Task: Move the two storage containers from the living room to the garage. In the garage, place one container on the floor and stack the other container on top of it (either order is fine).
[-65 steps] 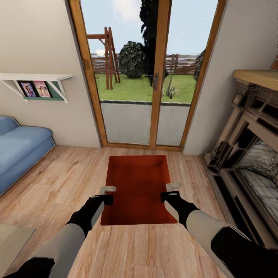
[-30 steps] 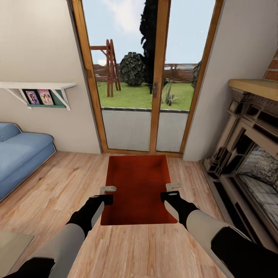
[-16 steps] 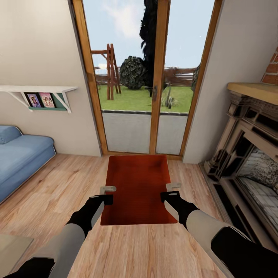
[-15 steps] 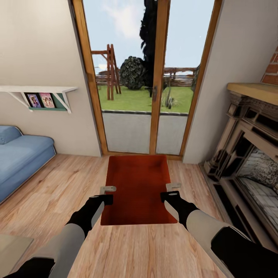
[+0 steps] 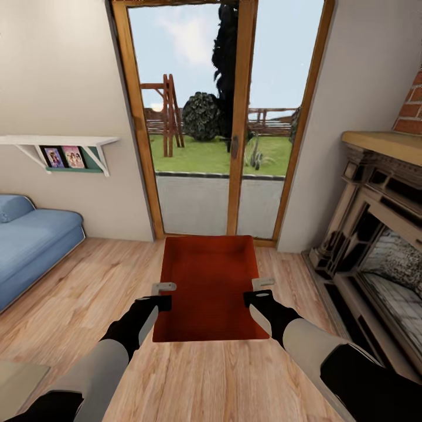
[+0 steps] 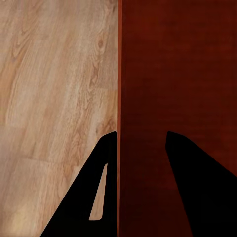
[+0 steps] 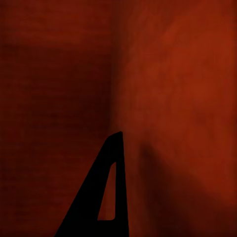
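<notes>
Nothing has shifted between bin and grippers; only the view has tilted up. Orange-red bin (image 5: 211, 281) hangs above the wood floor (image 5: 94, 281), left gripper (image 5: 164, 295) clamped on one side wall, right gripper (image 5: 261, 291) on the opposite wall.

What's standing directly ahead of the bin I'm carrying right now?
The closed glass patio door stands straight ahead of the storage container, which the left gripper and right gripper hold by its side walls. The fireplace flanks the right.
</notes>
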`<state>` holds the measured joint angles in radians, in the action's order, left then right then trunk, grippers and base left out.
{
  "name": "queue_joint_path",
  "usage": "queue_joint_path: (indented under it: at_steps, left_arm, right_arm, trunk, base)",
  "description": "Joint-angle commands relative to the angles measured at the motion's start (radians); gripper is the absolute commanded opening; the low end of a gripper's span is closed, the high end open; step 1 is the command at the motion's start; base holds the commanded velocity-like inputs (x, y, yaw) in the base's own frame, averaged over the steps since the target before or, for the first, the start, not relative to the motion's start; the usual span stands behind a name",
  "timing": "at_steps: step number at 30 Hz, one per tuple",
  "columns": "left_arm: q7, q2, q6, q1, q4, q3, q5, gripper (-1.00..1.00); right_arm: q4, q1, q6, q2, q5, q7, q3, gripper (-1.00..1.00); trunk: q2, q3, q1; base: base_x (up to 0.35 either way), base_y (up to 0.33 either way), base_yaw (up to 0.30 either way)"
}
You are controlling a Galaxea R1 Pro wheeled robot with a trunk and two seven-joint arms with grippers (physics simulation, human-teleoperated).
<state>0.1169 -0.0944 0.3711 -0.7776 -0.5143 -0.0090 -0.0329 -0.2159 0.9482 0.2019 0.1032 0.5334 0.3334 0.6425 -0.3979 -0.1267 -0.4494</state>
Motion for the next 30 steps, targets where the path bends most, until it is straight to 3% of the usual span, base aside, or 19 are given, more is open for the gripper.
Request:
queue_joint_path:
  at_steps: [1, 30]
  left_arm:
    - [0.009, 0.001, 0.006, 0.0, 0.0, 0.007, -0.001, -1.0]
    - [0.009, 0.001, 0.006, 0.0, 0.0, 0.007, -0.001, -1.0]
  right_arm:
    - [-0.003, 0.001, -0.064, -0.017, -0.029, 0.032, -0.02, -1.0]
    - [-0.003, 0.001, -0.064, -0.017, -0.029, 0.032, -0.02, -1.0]
  trunk:
    - [-0.002, -0.001, -0.001]
    - [-0.002, 0.045, -0.001]
  base:
    - [0.0, 0.0, 0.0]
    - [0.0, 0.0, 0.0]
